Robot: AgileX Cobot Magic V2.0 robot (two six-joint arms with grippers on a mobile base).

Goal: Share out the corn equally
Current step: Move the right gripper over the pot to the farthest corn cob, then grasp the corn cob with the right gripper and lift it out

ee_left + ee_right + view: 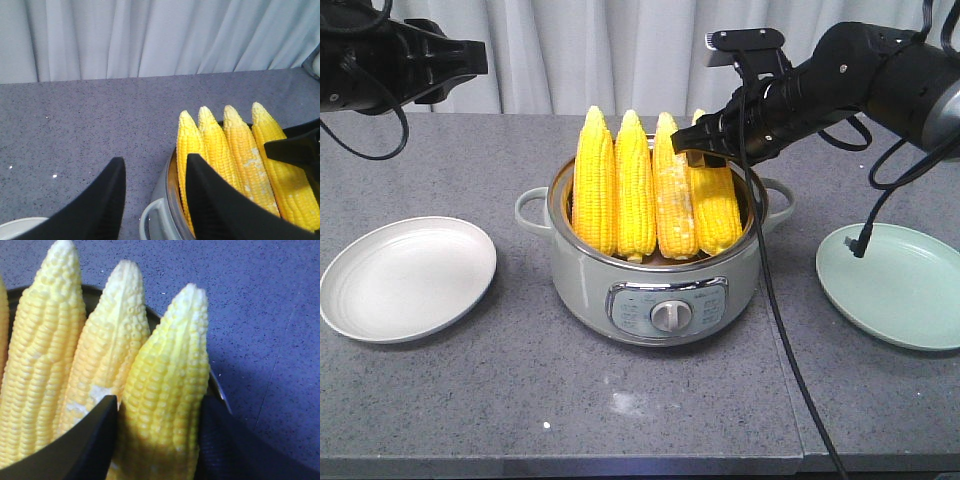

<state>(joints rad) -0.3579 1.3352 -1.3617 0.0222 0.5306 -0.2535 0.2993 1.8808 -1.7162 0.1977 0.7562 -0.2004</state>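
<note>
Several yellow corn cobs stand upright, tips up, in a pale green electric pot at the table's middle. My right gripper reaches in from the right and is shut on the rightmost corn cob. In the right wrist view its black fingers press both sides of that cob, below the tip. My left gripper hangs open high at the upper left and holds nothing. In the left wrist view it hovers above the table just left of the pot's handle.
An empty white plate lies left of the pot and an empty light green plate lies right of it. A black cable hangs from the right arm across the table's front. A curtain closes off the back.
</note>
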